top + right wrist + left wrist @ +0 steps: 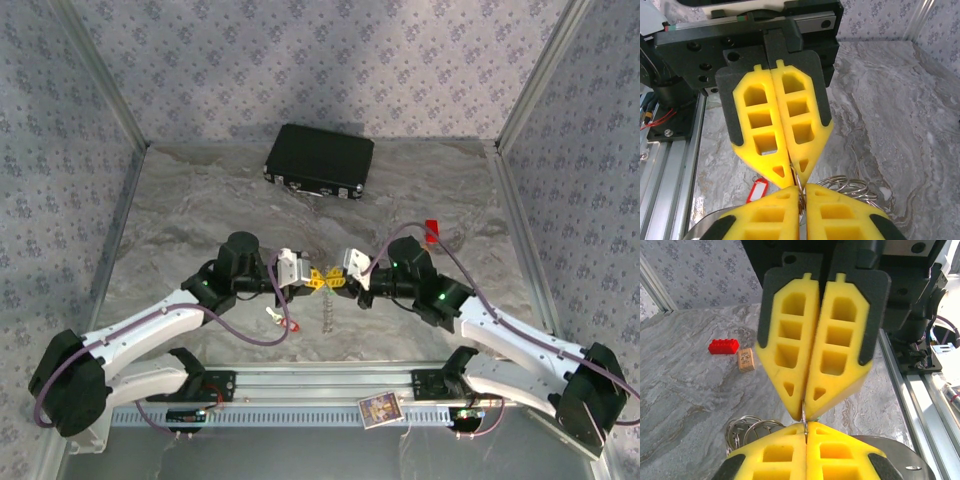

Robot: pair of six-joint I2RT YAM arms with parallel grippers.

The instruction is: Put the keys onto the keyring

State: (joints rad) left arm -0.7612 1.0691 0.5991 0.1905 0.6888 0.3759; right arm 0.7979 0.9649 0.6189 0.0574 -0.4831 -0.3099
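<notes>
Top external view: your two arms meet at the middle of the grey marbled table [200, 215], yellow fingertips nose to nose. The left gripper [322, 279] and the right gripper [337, 280] are both squeezed shut, their tips almost touching. A key with a red tag [286, 321] lies on the table just beside the left arm, apart from both grippers. A black case [320, 160] sits at the far side, and a red block [431, 227] lies beyond the right arm.

In the left wrist view, a thin metal wire runs between the two sets of closed tips; it appears to be part of the keyring [746, 426], whose pale loops curl out to the side, low over the table. Both grippers seem to pinch that wire, though the contact is very small. A tan block [746, 360] sits just beside the red block, nearer the front.

In the right wrist view, the ring's loops fan out beside the tips, and the red tag lies on the other side of them.
</notes>
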